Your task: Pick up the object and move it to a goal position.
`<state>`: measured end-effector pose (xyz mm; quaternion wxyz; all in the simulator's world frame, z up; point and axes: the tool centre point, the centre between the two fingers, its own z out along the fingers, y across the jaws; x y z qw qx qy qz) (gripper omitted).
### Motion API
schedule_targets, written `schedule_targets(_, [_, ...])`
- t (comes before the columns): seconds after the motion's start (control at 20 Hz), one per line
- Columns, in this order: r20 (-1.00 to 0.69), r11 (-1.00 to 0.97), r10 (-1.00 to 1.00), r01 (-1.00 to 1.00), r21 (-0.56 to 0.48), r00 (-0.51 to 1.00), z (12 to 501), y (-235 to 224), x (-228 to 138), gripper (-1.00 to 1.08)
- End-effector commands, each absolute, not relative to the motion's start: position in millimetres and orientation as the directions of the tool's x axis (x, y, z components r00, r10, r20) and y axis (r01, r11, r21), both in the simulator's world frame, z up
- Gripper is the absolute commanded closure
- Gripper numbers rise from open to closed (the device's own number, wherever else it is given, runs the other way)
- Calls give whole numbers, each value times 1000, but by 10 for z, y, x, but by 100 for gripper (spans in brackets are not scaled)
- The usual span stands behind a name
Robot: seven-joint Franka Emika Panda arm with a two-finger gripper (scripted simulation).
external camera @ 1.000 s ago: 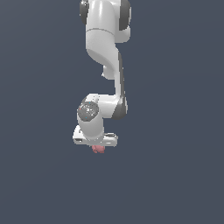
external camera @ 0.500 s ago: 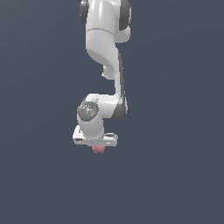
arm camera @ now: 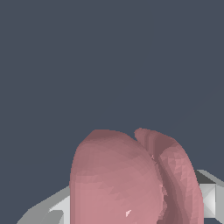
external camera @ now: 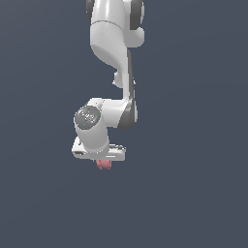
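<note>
Pink-red object (external camera: pixel 103 164) in gripper (external camera: pixel 102 162)

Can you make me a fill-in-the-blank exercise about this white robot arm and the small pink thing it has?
1. The small pink-red lumpy object sits between the white gripper's ____.
2. In the exterior view, the object pokes out ____ the gripper.
3. The plain background behind the arm is dark ____.

Missing words: fingers; below; blue-grey
</note>
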<state>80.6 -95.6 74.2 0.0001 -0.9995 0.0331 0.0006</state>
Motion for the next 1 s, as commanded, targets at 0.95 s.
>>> schedule_targets(0.95, [0,-998,-67,-67,0,998,1980,-1645,1170,108])
